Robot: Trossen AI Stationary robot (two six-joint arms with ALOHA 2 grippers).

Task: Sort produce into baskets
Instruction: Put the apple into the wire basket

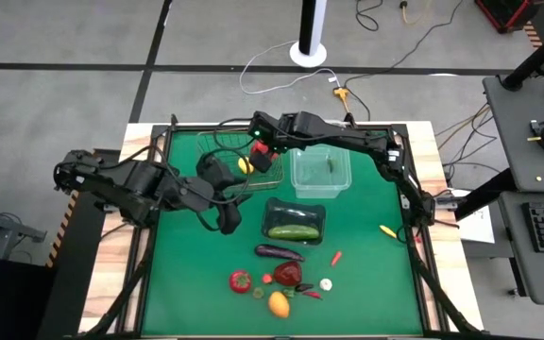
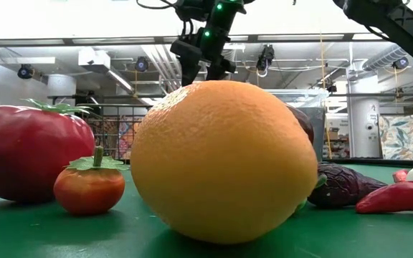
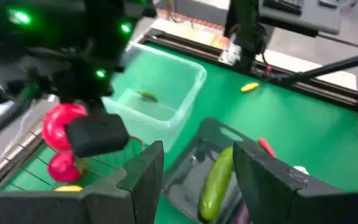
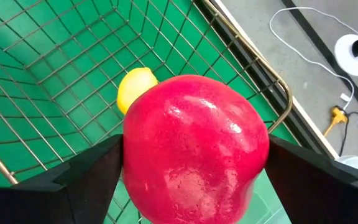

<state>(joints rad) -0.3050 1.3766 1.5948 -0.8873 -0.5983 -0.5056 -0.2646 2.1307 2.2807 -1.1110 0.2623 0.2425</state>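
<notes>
My right gripper hangs over the far right corner of the metal wire basket, shut on a red round fruit. A yellow lemon lies on the basket's floor below it. In the left wrist view a smaller red round piece shows under the held fruit. My left gripper is open and empty, just left of the dark tray, in which a green cucumber lies. The clear tub holds a small green chili. My right gripper pinches the red round fruit between its two fingers, one on each of two opposite sides. The fingers point down from above. The fruit is lifted clear, above the wire basket's floor.
Loose produce lies near the table's front: purple eggplant, red tomato, dark-red round one, orange, white garlic, red chili. A yellow chili lies toward the right edge.
</notes>
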